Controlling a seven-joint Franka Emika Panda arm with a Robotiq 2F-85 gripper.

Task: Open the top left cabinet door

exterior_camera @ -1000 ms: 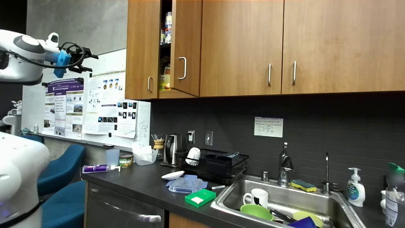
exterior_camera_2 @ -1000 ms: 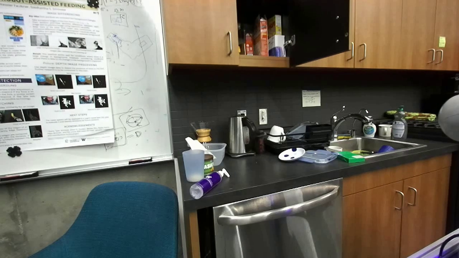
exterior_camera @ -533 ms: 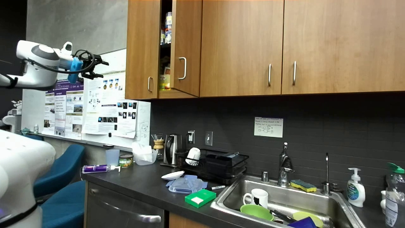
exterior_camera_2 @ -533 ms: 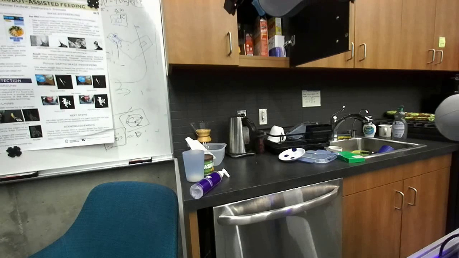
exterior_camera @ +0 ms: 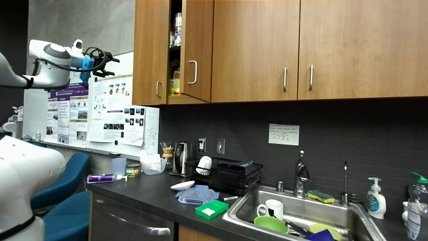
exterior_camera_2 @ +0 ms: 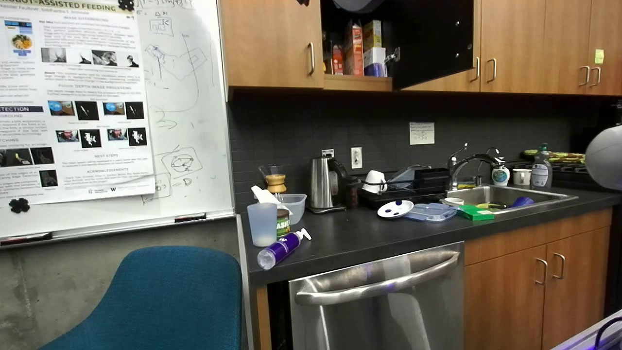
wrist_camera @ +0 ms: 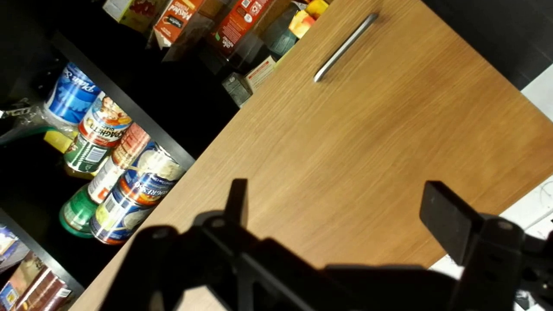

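The black gripper [exterior_camera: 115, 67] has advanced slightly toward the wall cabinets [exterior_camera: 255, 50] over the past half-second, its jaws spread wide, apart from the top left cabinet door [wrist_camera: 367, 129], which hangs closed at the row's end beside a neighboring door [exterior_camera: 197, 36] standing open on shelved cans [wrist_camera: 138, 190].

My surroundings: a kitchen corner, probably of a robotics lab. Kitchen evidence: sink [exterior_camera: 301, 211], holding a mug [exterior_camera: 274, 208] and bowl [exterior_camera: 270, 225], faucet [exterior_camera: 299, 179] at its back edge; rack [exterior_camera: 249, 185] and kettle [exterior_camera_2: 320, 183] left of the sink; cabinets [exterior_camera: 255, 50] above it, one farther left holding cans [wrist_camera: 147, 188]. Lab evidence: whiteboard [exterior_camera_2: 209, 146], well left of the sink, with a poster [exterior_camera_2: 73, 97] lettered "ROBOT-ASSISTED FEEDING".
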